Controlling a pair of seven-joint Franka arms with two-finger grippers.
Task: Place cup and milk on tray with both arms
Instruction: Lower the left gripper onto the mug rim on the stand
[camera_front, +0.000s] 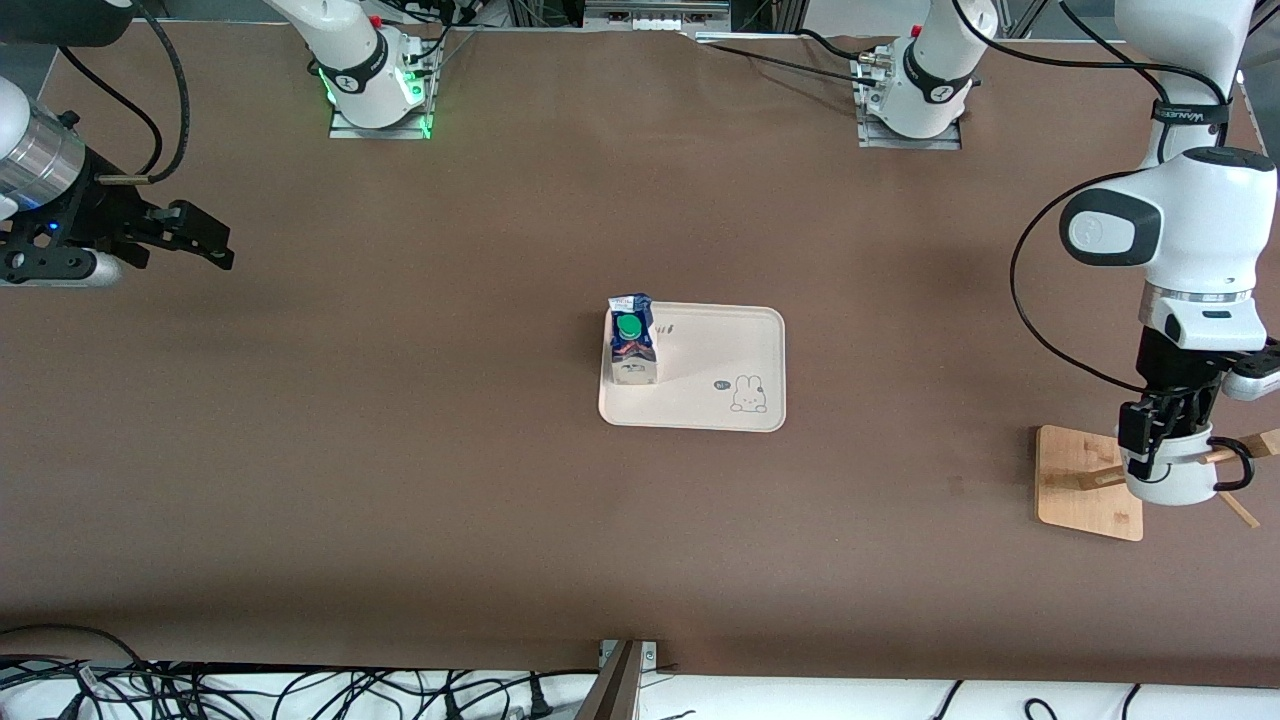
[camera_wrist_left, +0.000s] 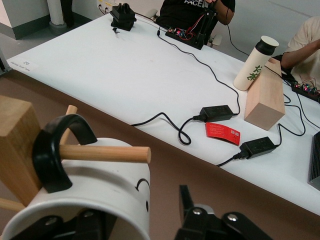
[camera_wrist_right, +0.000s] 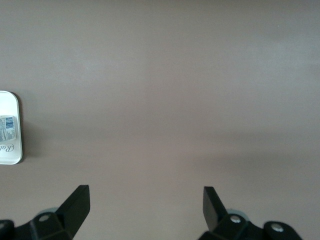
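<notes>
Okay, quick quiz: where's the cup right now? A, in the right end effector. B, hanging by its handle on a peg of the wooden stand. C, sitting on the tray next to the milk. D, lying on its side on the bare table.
B: the cup hangs with its black handle looped over a wooden peg of the stand, the left end effector around its rim, while only the milk stands on the tray.

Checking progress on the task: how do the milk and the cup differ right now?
The milk stands on the tray; the cup hangs by its black handle on a wooden stand's peg, off the tray. The milk is free of both arms; the left gripper has its fingers around the cup. The milk is a blue-white carton; the cup is a round white mug.
</notes>
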